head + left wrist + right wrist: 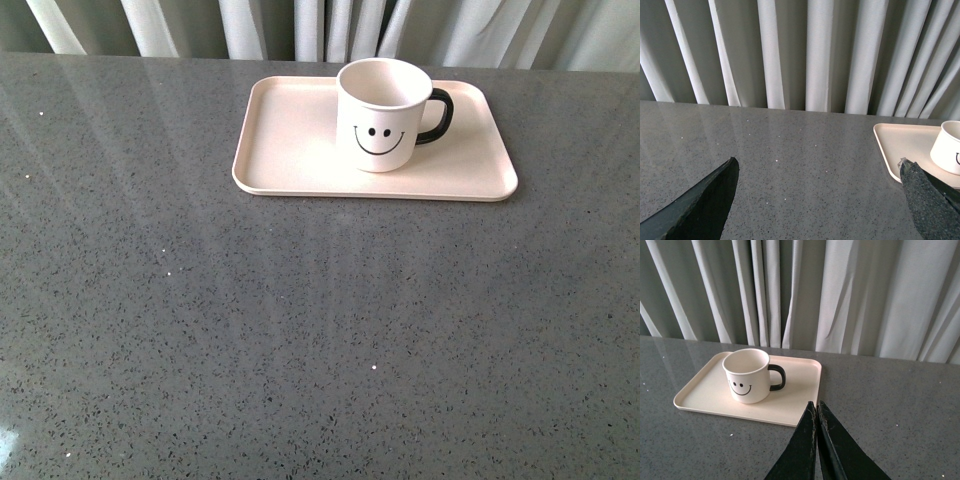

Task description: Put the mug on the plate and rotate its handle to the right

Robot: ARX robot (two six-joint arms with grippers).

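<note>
The white mug [383, 115] with a black smiley face stands upright on the pale pink plate [290, 150] at the far middle of the table. Its black handle [438, 115] points right. The mug [747, 375], handle [778, 377] and plate [795, 405] also show in the right wrist view, and in the left wrist view the mug's edge [949, 147] and a plate corner [895, 145]. My left gripper [817, 167] is open and empty over bare table, left of the plate. My right gripper [816, 405] is shut and empty, well short of the plate. Neither gripper shows in the front view.
The grey speckled table [300, 330] stretches wide in front of the plate. Pale curtains [300, 25] hang behind the table's far edge.
</note>
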